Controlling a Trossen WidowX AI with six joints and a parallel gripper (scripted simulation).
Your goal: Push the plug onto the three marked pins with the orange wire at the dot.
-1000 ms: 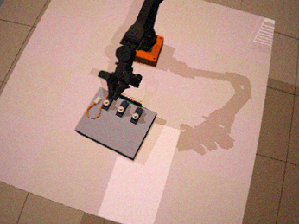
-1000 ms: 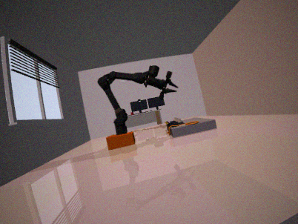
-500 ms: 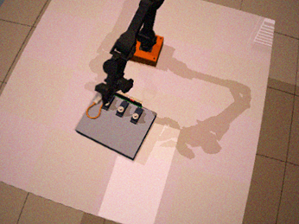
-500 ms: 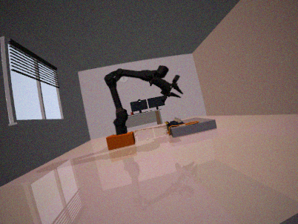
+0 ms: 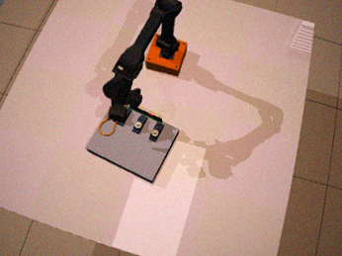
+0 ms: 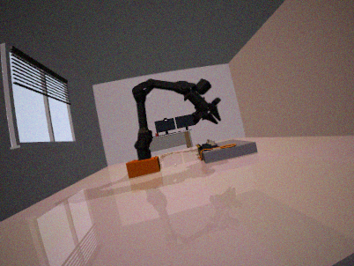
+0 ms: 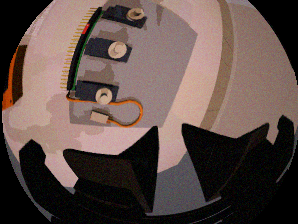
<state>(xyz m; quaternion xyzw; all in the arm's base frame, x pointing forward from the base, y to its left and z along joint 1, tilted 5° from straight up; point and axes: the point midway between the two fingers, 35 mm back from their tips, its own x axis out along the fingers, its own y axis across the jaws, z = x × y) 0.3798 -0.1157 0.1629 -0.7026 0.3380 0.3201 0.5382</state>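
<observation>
My gripper (image 6: 217,120) (image 7: 169,129) is open, its fingertips a small gap apart with nothing between them. It is above the holder, angled down. The pale plug (image 7: 100,116) lies on the grey holder (image 5: 129,157) (image 7: 160,70) near its corner in the wrist view, left of my fingertips. Its orange lead (image 5: 100,131) (image 7: 142,111) curves in a loop beside it. In the top view the arm hides the plug. The pin row (image 7: 65,76) runs along the holder's edge, with a red mark (image 7: 85,29) towards its far end. The plug's holes and the dot cannot be made out.
Three dark servo bodies with pale round horns (image 7: 117,49) (image 7: 104,95) (image 7: 135,14) stand on the holder beside the pin row. The orange arm base (image 5: 166,58) (image 6: 143,167) stands on the pin side of the holder. The arm's shadow falls across the table.
</observation>
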